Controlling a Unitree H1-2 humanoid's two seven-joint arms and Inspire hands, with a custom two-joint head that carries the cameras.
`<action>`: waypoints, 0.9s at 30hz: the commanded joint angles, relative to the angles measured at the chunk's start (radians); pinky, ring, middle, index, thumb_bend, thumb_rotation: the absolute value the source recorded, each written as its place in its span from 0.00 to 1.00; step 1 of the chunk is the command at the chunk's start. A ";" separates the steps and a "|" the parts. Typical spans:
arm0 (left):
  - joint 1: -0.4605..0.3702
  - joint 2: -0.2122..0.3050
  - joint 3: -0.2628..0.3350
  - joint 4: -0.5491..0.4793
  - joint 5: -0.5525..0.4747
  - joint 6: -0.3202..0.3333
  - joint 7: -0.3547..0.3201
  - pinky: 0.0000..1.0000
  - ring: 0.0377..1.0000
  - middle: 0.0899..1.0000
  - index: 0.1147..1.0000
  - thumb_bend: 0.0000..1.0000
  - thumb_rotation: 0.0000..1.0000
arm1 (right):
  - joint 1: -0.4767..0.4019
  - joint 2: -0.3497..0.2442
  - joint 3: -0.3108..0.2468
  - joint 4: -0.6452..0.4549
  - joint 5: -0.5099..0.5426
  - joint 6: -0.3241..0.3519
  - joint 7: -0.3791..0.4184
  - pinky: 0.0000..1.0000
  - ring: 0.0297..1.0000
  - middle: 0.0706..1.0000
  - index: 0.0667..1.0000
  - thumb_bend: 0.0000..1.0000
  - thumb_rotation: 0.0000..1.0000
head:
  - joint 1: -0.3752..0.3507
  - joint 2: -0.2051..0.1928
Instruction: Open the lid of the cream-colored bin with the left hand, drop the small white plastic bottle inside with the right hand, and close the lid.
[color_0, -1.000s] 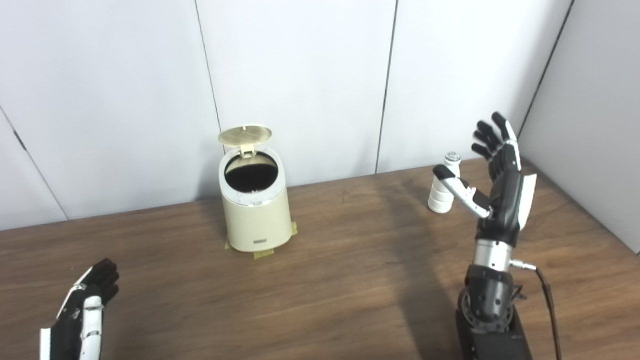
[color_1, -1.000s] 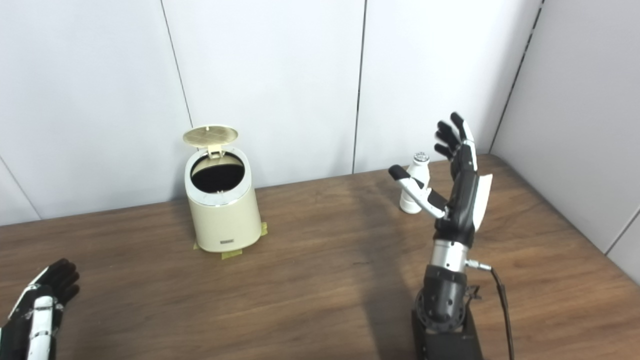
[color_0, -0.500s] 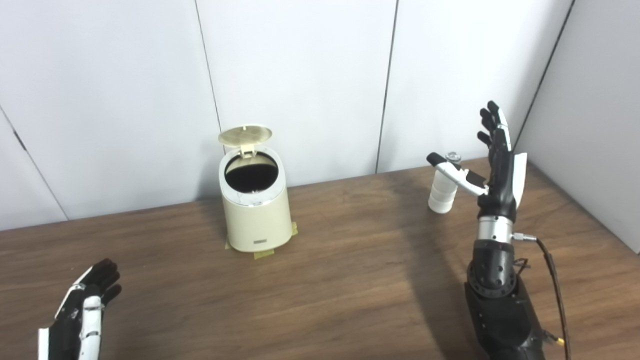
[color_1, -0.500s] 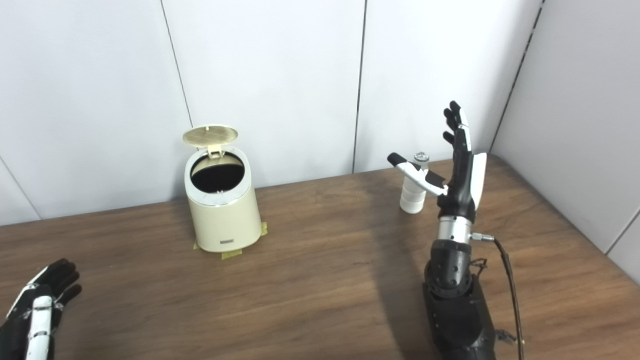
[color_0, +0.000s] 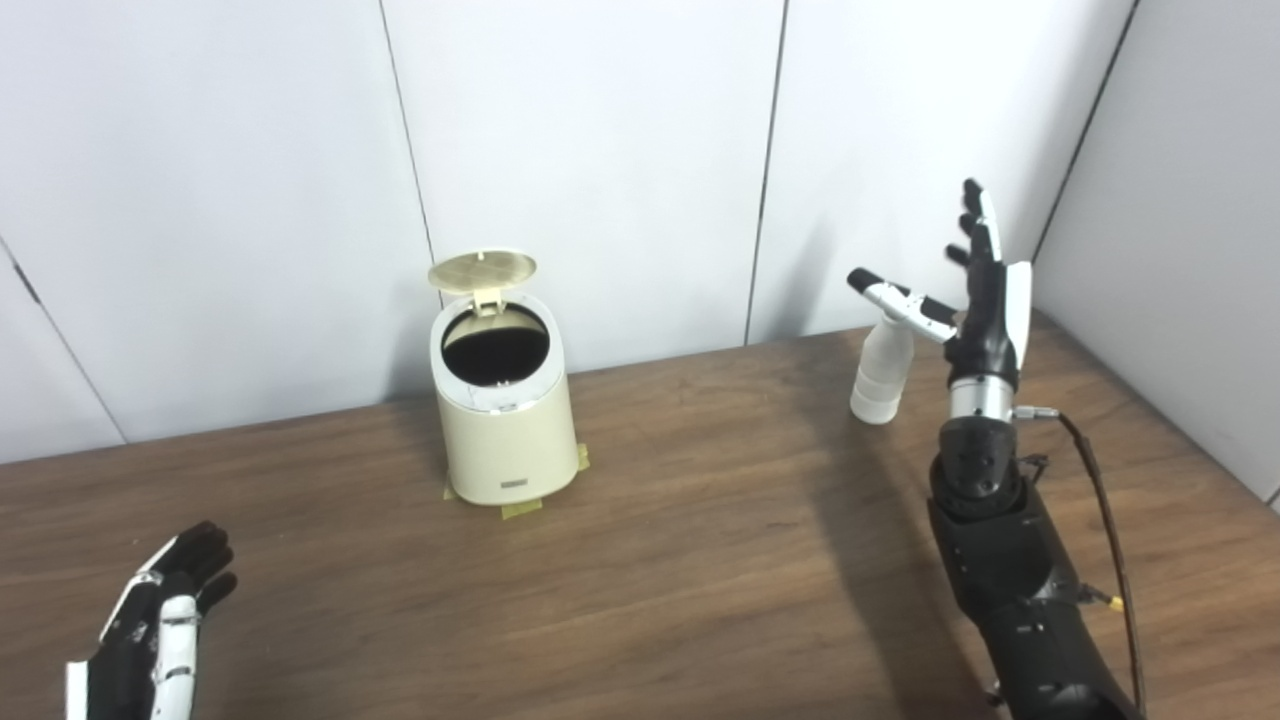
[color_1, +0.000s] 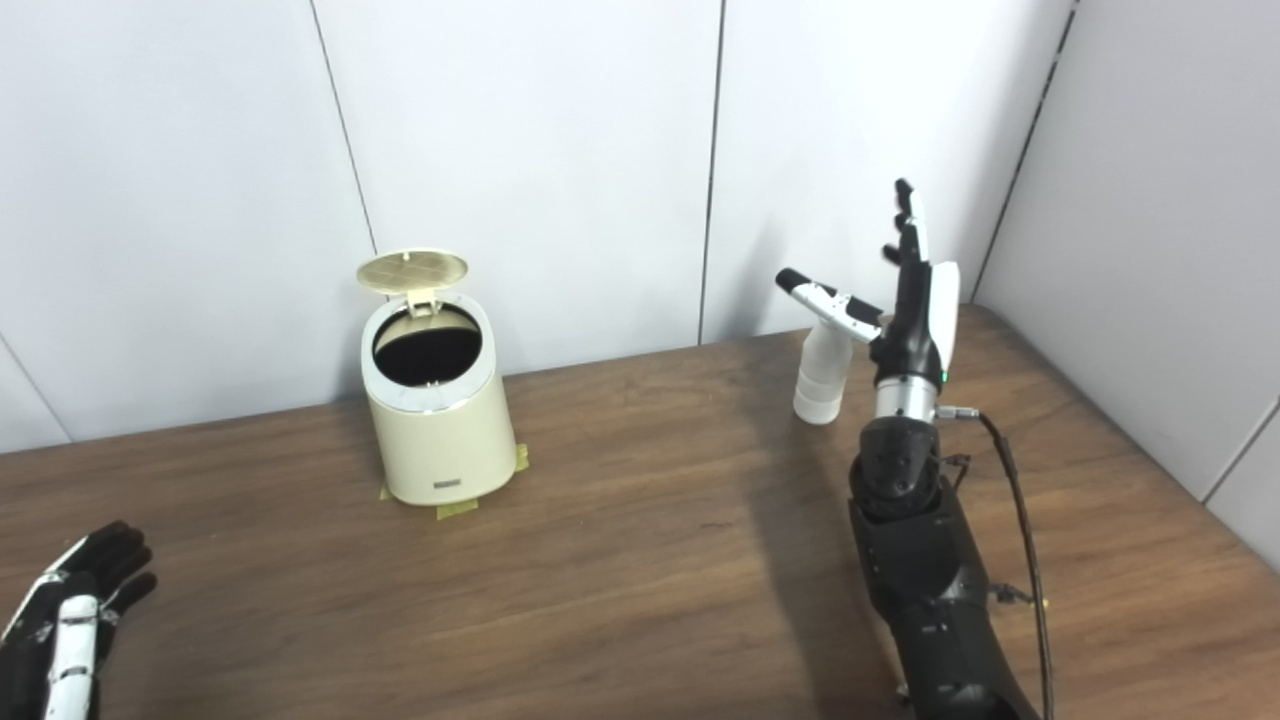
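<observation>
Wood table (color_0: 700, 560); white wall panels (color_0: 580, 150)

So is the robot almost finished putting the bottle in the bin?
Not yet. The lid of the cream bin already stands open. The right robot hand is open beside the white bottle, which stands on the table, not gripped. The left robot hand waits, open. Grabbing, dropping it in and closing the lid remain.

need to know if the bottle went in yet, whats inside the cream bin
The lid stands open, and the bin shows only a dark interior; its bottom is hidden in shadow. The white bottle stands on the table, beside the open right hand.
</observation>
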 joint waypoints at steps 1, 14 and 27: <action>-0.026 0.006 0.000 -0.041 0.005 -0.019 0.004 0.79 0.81 0.78 0.76 0.30 0.67 | -0.055 -0.029 0.006 0.002 0.000 -0.005 -0.002 0.74 0.86 0.90 0.92 0.94 0.39 | -0.001 0.000; -0.024 0.001 -0.005 -0.065 0.001 0.012 0.004 0.84 0.83 0.79 0.76 0.28 0.69 | -0.080 -0.040 0.045 0.067 0.003 0.111 0.024 0.71 0.83 0.87 0.87 0.94 0.36 | -0.001 0.000; -0.029 0.004 -0.002 -0.048 -0.003 -0.010 0.000 0.82 0.82 0.80 0.77 0.28 0.69 | -0.083 -0.049 0.063 0.073 0.040 0.223 0.091 0.70 0.81 0.85 0.87 0.97 0.35 | 0.001 0.000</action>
